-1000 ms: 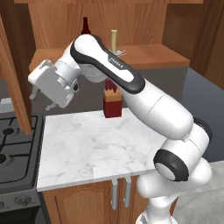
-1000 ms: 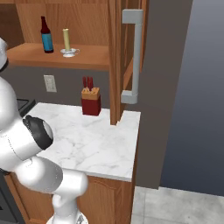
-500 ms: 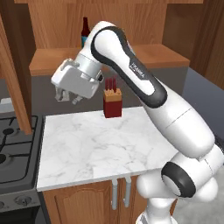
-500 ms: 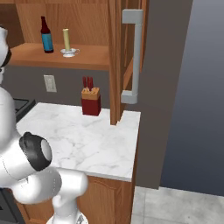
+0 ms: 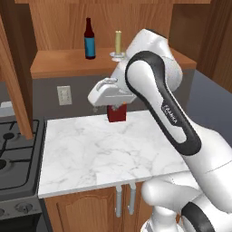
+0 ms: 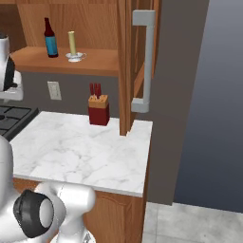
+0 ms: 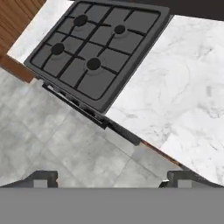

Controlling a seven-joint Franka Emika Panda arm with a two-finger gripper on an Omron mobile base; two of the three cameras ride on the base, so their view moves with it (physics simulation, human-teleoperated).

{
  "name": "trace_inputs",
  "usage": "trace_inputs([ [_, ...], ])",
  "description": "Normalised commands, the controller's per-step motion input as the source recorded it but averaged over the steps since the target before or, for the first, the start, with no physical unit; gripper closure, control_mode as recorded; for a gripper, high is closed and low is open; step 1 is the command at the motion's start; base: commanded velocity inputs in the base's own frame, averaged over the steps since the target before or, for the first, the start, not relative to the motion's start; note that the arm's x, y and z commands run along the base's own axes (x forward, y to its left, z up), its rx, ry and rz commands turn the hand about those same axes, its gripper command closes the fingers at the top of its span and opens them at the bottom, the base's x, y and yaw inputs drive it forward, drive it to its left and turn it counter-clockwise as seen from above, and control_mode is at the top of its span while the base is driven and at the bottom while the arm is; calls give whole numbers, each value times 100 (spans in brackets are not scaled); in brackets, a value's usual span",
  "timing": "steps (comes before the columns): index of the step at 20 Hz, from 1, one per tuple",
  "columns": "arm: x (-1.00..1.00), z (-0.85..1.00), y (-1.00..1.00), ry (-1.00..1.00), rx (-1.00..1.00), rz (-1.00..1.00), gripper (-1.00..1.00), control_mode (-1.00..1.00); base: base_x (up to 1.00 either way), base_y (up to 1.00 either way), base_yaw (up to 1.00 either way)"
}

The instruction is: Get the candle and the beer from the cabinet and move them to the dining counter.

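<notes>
Open cabinet (image 6: 61,59) shelf with one beer (image 6: 50,39), one candle (image 6: 72,43); pincer (image 7: 112,178) empty, fingers wide apart

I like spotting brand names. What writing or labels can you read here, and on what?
"FRANKA" (likely; small and slanted): on the arm.
Blue label on the beer: too small to read any words.
Candle, knife block, stove: no writing visible.

The arm bends high and reaches left; its gripper (image 5: 95,108) hangs downward, jaws apparently spread wide.
</notes>
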Motion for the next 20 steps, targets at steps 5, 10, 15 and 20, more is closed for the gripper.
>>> trace_inputs([
  [5,0,0,-70,-24,-12,-30,-100,-100,0,0,0],
  [10,0,22,-50,-24,-9,-29,-100,-100,0,0,0],
  [15,5,39,-50,-24,-6,-23,-100,-100,0,0,0],
  [20,8,46,-49,-27,-5,-18,-100,-100,0,0,0],
])
